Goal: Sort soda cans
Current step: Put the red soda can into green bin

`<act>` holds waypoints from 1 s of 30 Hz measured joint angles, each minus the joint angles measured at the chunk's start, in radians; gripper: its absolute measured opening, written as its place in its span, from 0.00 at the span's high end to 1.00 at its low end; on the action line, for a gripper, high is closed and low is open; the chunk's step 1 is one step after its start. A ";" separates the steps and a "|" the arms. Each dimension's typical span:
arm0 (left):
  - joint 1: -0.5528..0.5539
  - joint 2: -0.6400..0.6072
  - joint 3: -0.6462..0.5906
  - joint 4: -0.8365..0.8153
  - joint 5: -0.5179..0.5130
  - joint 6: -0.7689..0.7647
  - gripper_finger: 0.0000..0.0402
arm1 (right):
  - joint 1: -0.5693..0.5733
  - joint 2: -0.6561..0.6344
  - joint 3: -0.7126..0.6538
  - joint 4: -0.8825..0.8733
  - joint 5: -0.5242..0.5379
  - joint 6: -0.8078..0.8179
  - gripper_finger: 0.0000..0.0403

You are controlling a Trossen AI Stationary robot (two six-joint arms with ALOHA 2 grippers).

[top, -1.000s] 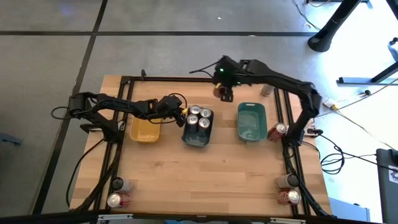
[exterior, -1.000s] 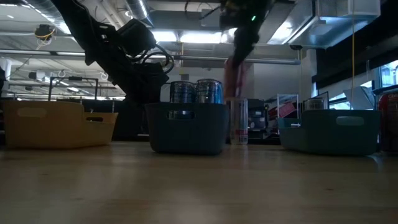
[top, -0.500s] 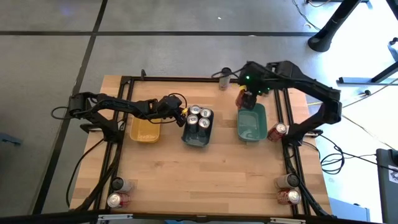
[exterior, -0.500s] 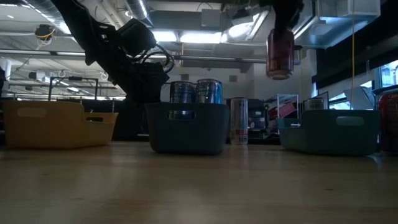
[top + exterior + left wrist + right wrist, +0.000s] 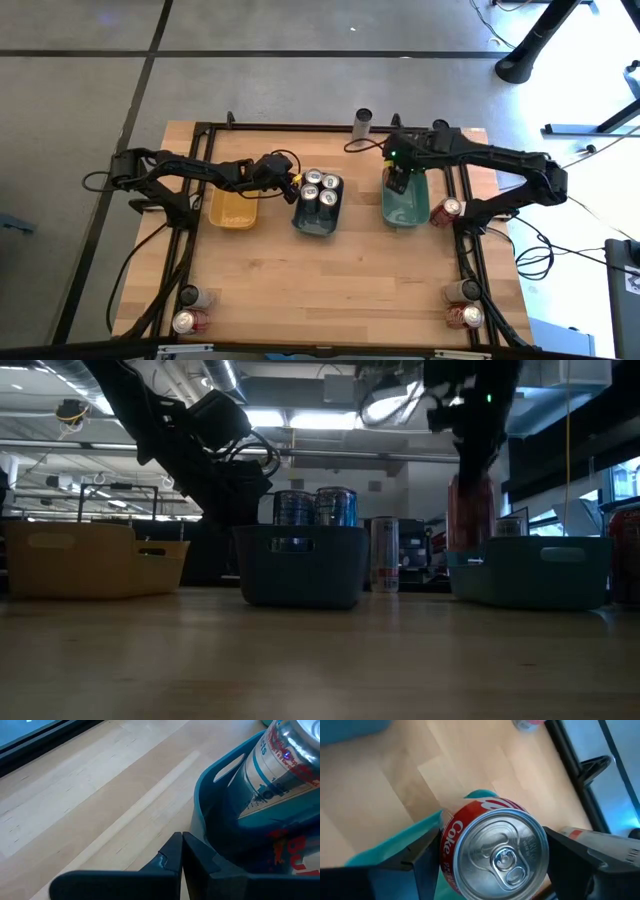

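The right gripper point(image 5: 490, 865) held a red soda can point(image 5: 492, 850) by its smooth, dentable sides over the teal tray point(image 5: 418, 208), near the table's far edge.

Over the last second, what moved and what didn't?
The right gripper carried the red can from the table's far edge, near the slim can, across and down to the teal tray; the can stays clamped and now hangs low at the tray's rim. The left gripper stayed shut beside the blue tray with its four cans. The yellow tray is unmoved.
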 joint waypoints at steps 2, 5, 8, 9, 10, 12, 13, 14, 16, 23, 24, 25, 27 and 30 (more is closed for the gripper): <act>0.000 0.000 0.000 0.000 0.000 0.000 1.00 | 0.000 0.000 -0.055 0.041 0.000 -0.001 0.31; 0.000 0.000 0.000 0.000 0.000 0.000 1.00 | 0.000 0.001 -0.123 0.112 0.000 0.000 0.31; 0.000 0.000 0.000 0.000 0.000 0.000 1.00 | 0.000 0.001 -0.174 0.164 0.007 0.003 0.31; 0.000 0.000 0.000 0.000 0.000 0.000 1.00 | 0.000 0.001 -0.189 0.184 0.009 0.002 0.31; 0.000 0.000 0.000 0.000 0.000 0.000 1.00 | 0.000 0.001 -0.203 0.206 0.009 0.002 0.31; 0.000 0.000 0.000 0.000 0.000 0.000 1.00 | 0.000 0.001 -0.227 0.250 0.010 0.000 0.31; 0.000 0.000 0.000 0.000 0.000 -0.002 1.00 | 0.000 0.001 -0.237 0.266 0.010 -0.001 0.31; 0.000 0.000 0.000 0.000 0.000 -0.005 1.00 | 0.000 0.001 -0.245 0.278 0.011 -0.002 0.30; 0.000 0.000 0.000 0.000 0.000 -0.005 1.00 | 0.000 0.001 -0.256 0.301 0.019 -0.007 0.28; 0.000 0.000 0.000 0.000 0.000 -0.007 1.00 | 0.000 0.001 -0.262 0.298 0.029 -0.037 0.14; 0.000 0.000 0.000 0.000 0.000 -0.007 1.00 | 0.000 0.001 -0.257 0.283 0.032 -0.037 0.12; 0.000 0.000 0.000 0.000 0.000 -0.007 1.00 | 0.000 0.001 -0.248 0.265 0.033 -0.037 0.11; 0.000 0.000 0.000 0.000 0.000 -0.007 1.00 | 0.000 0.001 -0.219 0.229 0.033 -0.037 0.10; 0.000 0.000 0.000 0.000 0.000 -0.007 1.00 | 0.000 0.001 -0.158 0.139 0.029 -0.037 0.10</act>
